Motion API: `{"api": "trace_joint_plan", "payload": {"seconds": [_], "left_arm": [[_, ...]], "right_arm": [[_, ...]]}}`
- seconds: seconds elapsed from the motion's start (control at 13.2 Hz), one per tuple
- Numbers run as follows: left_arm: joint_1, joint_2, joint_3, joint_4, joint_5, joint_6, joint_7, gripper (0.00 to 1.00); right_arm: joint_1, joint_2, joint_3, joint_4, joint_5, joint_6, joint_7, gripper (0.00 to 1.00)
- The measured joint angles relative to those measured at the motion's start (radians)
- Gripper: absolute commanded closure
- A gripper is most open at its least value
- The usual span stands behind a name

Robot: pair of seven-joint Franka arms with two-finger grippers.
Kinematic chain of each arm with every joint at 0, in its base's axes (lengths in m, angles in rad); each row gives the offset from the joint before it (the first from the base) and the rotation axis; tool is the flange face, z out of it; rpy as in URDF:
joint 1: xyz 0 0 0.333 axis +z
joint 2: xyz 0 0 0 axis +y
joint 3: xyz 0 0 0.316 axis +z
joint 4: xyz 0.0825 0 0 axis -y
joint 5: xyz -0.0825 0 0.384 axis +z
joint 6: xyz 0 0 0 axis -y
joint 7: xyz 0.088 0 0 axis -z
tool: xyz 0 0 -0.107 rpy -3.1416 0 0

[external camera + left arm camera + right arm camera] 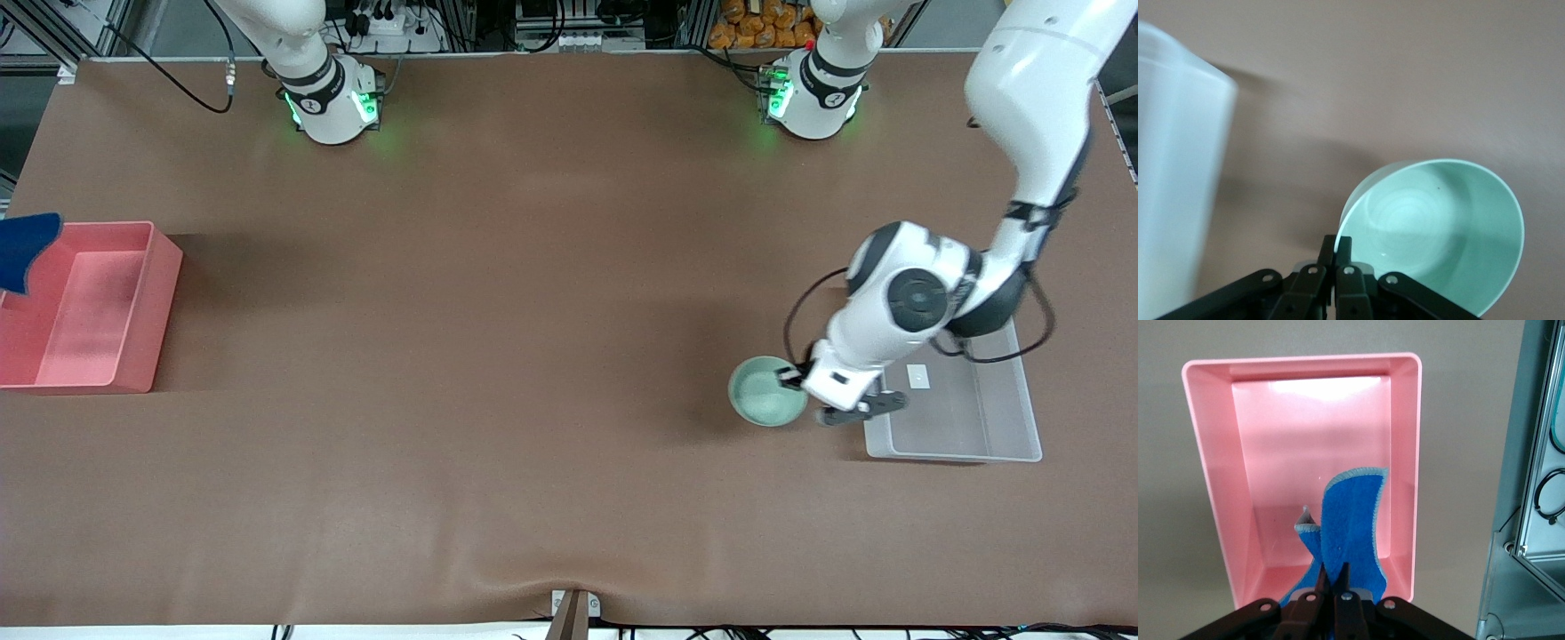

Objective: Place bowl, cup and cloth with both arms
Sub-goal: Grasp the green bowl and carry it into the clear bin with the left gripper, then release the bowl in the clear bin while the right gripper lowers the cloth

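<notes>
The mint-green bowl [765, 391] is in the air over the brown table beside the clear tray [1009, 418], toward the left arm's end. My left gripper [791, 378] is shut on the bowl's rim. In the left wrist view the bowl [1438, 230] looks tilted, and the fingers [1336, 250] pinch its rim. My right gripper [1336, 577] is shut on the blue cloth [1348, 520], which hangs over the pink bin [1211, 453]. In the front view only the cloth [22, 249] shows at the picture's edge, over the pink bin [160, 293]. The yellow cup is out of view.
The clear tray [1175, 193] stands close to the bowl in the left wrist view. A grey metal frame with cables [1531, 493] stands beside the pink bin. Both arm bases [333, 102] [813, 93] glow green along the table's edge farthest from the front camera.
</notes>
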Motion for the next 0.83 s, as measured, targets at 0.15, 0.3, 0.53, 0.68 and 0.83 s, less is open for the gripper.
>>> {"api": "trace_joint_plan", "payload": {"seconds": [0.15,0.3,0.53,0.68,0.83], "left_arm": [[0.064,-0.009,-0.001,0.065,-0.002,-0.066,0.113,1.0],[0.122,-0.009,-0.001,0.114,-0.008,-0.107,0.236,1.0],[0.223,-0.005,0.002,0.139,-0.01,-0.116,0.436,1.0],[0.28,0.011,0.003,0.144,-0.01,-0.116,0.521,1.0],[0.312,0.028,0.004,0.144,-0.01,-0.117,0.559,1.0]], "right_arm": [[0.0,0.037,0.001,0.0,0.002,0.034,0.0,1.0],[-0.001,0.078,0.001,-0.001,0.006,0.084,0.0,1.0],[-0.001,0.135,0.002,-0.001,0.02,0.134,0.0,1.0],[-0.001,0.165,0.003,-0.001,0.023,0.177,0.0,1.0],[-0.001,0.192,0.003,-0.001,0.024,0.203,0.0,1.0]]}}
